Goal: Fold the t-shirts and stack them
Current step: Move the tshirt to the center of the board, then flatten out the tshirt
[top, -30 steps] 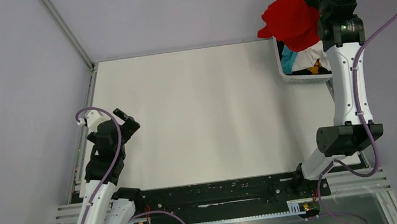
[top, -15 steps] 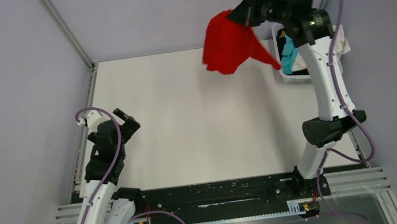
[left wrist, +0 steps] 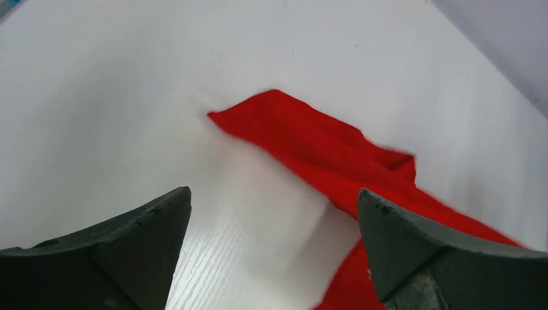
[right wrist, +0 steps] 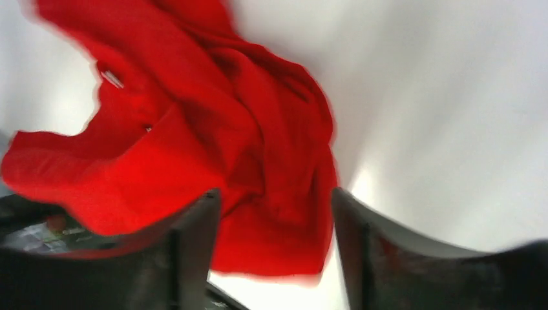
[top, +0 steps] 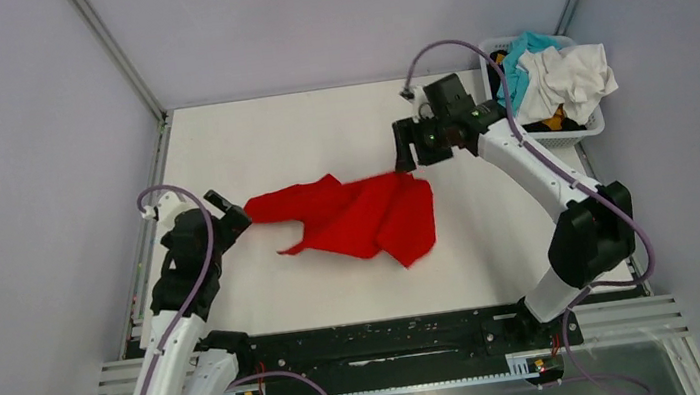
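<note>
Red t-shirt (top: 358,217) lying crumpled mid-table, with room for folding. Right gripper (top: 407,158) at its far-right edge, jaws half apart, gripping nothing (other t-shirts (top: 563,76) heaped in far-right basket (top: 575,134)). Left gripper (top: 233,220) by its left end, wide open, empty, ready to help spread.

You will find the red t-shirt (top: 358,215) lying unfolded and rumpled at the centre of the frame, stretched left to right, its lower right part doubled over. The white t-shirt (top: 568,75), the teal-blue t-shirt (top: 515,71) and a glimpse of the mustard-yellow t-shirt (top: 553,119) are heaped together in the basket (top: 550,139), upper right.
</note>
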Motion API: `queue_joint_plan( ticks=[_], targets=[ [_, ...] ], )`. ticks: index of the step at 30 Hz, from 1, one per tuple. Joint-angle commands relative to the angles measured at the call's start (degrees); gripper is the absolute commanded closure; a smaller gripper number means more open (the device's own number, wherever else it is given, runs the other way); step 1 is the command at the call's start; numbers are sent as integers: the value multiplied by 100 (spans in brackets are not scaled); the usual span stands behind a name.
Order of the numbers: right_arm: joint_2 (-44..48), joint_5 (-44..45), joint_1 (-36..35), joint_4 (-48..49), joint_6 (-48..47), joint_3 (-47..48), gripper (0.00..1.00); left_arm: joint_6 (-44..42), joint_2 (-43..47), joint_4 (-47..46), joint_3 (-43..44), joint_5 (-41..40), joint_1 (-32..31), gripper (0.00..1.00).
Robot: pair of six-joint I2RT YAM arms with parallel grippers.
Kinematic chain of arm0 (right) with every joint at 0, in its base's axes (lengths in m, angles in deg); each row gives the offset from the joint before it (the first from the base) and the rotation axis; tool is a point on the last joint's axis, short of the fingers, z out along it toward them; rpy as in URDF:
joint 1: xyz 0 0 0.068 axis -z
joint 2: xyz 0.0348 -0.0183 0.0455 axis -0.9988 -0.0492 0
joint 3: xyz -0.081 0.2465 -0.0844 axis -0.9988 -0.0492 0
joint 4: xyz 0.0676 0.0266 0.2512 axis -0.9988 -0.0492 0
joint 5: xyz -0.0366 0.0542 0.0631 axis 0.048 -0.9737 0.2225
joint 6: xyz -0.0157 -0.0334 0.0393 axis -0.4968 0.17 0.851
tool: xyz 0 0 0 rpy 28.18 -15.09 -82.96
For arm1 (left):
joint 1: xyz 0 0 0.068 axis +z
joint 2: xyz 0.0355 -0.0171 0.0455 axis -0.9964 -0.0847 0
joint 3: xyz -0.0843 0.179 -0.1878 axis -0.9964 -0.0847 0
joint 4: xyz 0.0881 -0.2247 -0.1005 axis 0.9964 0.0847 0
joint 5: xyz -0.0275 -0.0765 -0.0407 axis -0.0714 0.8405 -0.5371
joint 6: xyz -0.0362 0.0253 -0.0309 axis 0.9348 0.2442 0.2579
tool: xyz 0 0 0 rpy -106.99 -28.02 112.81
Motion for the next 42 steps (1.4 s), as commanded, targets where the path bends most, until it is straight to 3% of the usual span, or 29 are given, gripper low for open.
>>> queue_joint_plan(
  ticks=[1,2,10,25,33,42],
  targets=[
    [608,2182,819,987,722,-1361,10,224,-431,146,274,347,-4,1],
    [740,2234,985,1112,878,-1703,2,238,-535,158,288,397,-4,1],
    [1980,1498,934,1901,1379,-3325,0,414,-1245,183,265,546,-2,1],
    [1083,1560,-1659,1972,2243,-3808,1,429,-2431,3,457,523,5,1],
    [-164,1718,-1473,1943,2586,-3586,1,345,-2734,-63,473,592,5,1],
    [-1196,1870,247,1557,2514,-2574,1,358,-2757,-91,418,642,5,1]
  ],
)
